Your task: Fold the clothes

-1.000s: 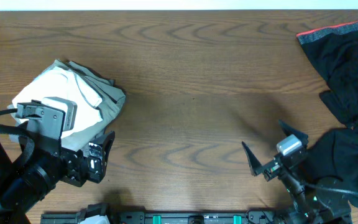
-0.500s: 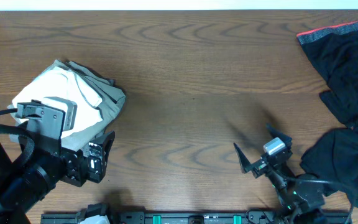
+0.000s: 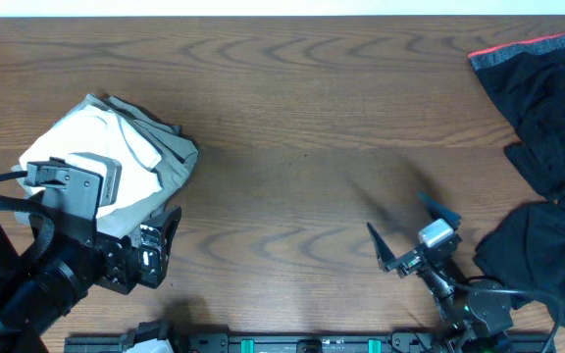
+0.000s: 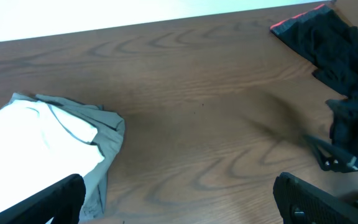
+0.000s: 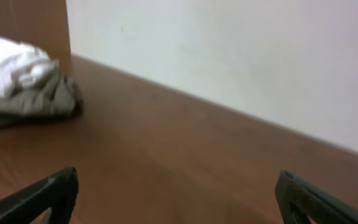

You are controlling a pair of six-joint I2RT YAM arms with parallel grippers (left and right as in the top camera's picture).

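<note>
The shirt (image 3: pixel 77 147) lies as a compact white bundle near the left edge of the tabletop (image 3: pixel 292 118), about midway between the far and near edges. It sits on top of a khaki garment (image 3: pixel 175 162), whose folds show past it on the side toward the middle. The print is not visible in any view.

Judging by that bundle, the folding of the shirt looks finished or nearly so. This moment reads as the gap after a release, with neither hand carrying cloth.

The left hand (image 3: pixel 155 253) hangs just nearward of the pile, toward the near-left corner. Its arm covers the near part of the shirt in the overhead view. Its wrist camera shows both fingers spread wide with nothing between them, and the shirt (image 4: pixel 30 143) ahead and to one side.

The right hand (image 3: pixel 394 211) sits close to the near edge, right of the middle, with its fingers spread and empty. It is well apart from the shirt, which appears small and distant in its own view (image 5: pixel 8 59). It is much nearer the crumpled black garment (image 3: pixel 547 108) that fills the far-right corner and runs down the right edge.

If the bundle needs squaring up, the left hand is the one placed for it. It would need a long reach down, then a low pinch on the shirt's outer layer alone, without catching the khaki garment beneath.
</note>
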